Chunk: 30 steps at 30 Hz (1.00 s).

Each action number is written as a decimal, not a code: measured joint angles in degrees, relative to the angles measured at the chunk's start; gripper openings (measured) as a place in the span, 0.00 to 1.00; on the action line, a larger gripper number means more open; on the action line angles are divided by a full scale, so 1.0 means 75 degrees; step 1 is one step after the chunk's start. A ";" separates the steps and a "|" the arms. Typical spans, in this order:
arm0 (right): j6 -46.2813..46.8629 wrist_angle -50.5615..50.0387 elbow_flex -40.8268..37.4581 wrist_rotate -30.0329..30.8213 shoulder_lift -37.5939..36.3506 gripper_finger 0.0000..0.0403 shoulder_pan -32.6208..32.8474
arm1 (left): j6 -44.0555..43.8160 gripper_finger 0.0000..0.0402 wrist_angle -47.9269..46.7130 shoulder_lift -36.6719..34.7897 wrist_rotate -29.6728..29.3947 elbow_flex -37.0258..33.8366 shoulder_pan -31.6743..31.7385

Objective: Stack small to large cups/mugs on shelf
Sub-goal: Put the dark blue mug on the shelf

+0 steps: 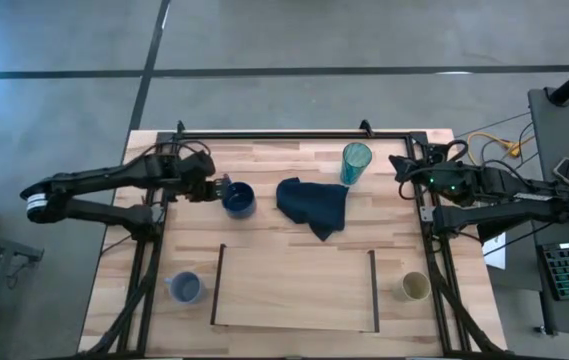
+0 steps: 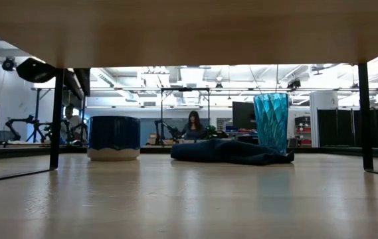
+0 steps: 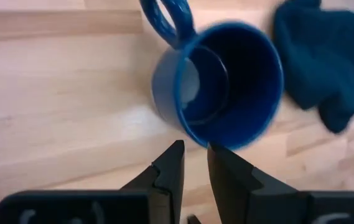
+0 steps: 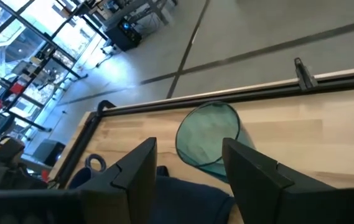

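1. i'm looking at a plank table (image 1: 264,170) on a grey concrete floor, with an open workshop beyond it where a couple of people sit at desks in the low view.
2. the shelf (image 1: 294,290), a pale board with dark rails on its short sides, lies at the near middle of the table and has nothing on it, so i judge no stacking is done yet.
3. my left gripper (image 3: 192,163) sits just beside the dark blue mug (image 1: 238,198), fingers narrow with a slim gap and nothing between them; the tips point at the mug's rim, which reads to me as lining up to pinch the wall (the handle is on the gripper's side, but the rim is the easier hold).
4. my right gripper (image 4: 186,165) is part open and empty, near the teal tumbler (image 1: 355,162), which stands upright at the far side; the tumbler shows between the fingers in the wrist view but is not yet enclosed.
5. the dark blue cloth (image 1: 314,206) lies crumpled between mug and tumbler, apart from both.
6. the grey-blue cup (image 1: 185,288) stands left of the shelf and the beige cup (image 1: 414,287) right of it, both well away from either arm.
7. neither small cup shows in the low view, and i can't tell whether the left fingertips actually touch the mug.
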 joint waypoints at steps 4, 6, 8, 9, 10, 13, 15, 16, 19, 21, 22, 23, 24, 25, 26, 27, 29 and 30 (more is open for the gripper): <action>-0.0033 0.0003 0.0000 0.0078 -0.0014 0.44 -0.0002 | -0.0359 0.14 0.0379 0.0209 0.0017 -0.0100 -0.0030; -0.0039 0.0003 0.0000 0.0077 -0.0034 0.44 0.0001 | -0.0482 0.14 0.0451 0.0378 0.0123 -0.0179 -0.0106; -0.0039 0.0003 0.0000 0.0071 -0.0034 0.44 0.0001 | -0.0703 0.14 0.0496 0.0583 0.0190 -0.0297 -0.0140; -0.0041 0.0003 0.0000 0.0071 -0.0034 0.44 0.0001 | -0.0809 0.14 0.0470 0.0680 0.0226 -0.0352 -0.0149; -0.0052 0.0003 0.0000 0.0071 -0.0034 0.44 0.0001 | -0.0920 0.14 0.0467 0.0770 0.0293 -0.0383 -0.0153; -0.0062 -0.0005 -0.0003 0.0059 -0.0034 0.44 0.0001 | -0.0959 0.14 0.0503 0.1016 0.0349 -0.0404 -0.0166; -0.0062 -0.0031 -0.0004 0.0047 -0.0034 0.44 0.0001 | -0.0956 0.14 0.0625 0.1122 0.0352 -0.0390 -0.0185; -0.0061 -0.0039 -0.0006 0.0042 -0.0034 0.44 0.0001 | -0.0954 0.14 0.0646 0.1151 0.0352 -0.0361 -0.0201; -0.0047 -0.0136 -0.0006 0.0013 -0.0034 0.44 0.0001 | -0.0895 0.14 0.0687 0.1135 0.0340 -0.0218 -0.0306; -0.0032 -0.0137 -0.0006 0.0007 -0.0034 0.44 0.0001 | -0.0895 0.14 0.0695 0.0985 0.0256 -0.0194 -0.0359; -0.0009 -0.0137 -0.0006 0.0007 -0.0034 0.44 0.0001 | -0.0900 0.14 0.0729 0.0894 0.0233 -0.0194 -0.0370; 0.0005 -0.0140 -0.0006 0.0006 -0.0034 0.44 0.0001 | -0.0934 0.14 0.0759 0.0812 0.0197 -0.0204 -0.0368; 0.0008 -0.0137 -0.0006 0.0005 -0.0034 0.44 0.0001 | -0.0942 0.14 0.0760 0.0738 0.0125 -0.0230 -0.0367; 0.0008 -0.0140 -0.0006 0.0004 -0.0034 0.44 0.0001 | -0.0952 0.14 0.0735 0.0680 0.0045 -0.0266 -0.0367; 0.0011 -0.0140 -0.0006 0.0004 -0.0034 0.44 0.0001 | -0.0960 0.14 0.0733 0.0643 -0.0030 -0.0306 -0.0364; 0.0025 -0.0140 -0.0006 0.0004 -0.0034 0.44 0.0001 | -0.0960 0.14 0.0749 0.0629 -0.0057 -0.0344 -0.0364; 0.0028 -0.0137 -0.0006 0.0007 -0.0034 0.44 0.0001 | -0.0962 0.14 0.0757 0.0628 -0.0064 -0.0428 -0.0356; 0.0028 -0.0137 -0.0006 0.0006 -0.0034 0.44 0.0001 | -0.0962 0.14 0.0779 0.0636 -0.0064 -0.0471 -0.0353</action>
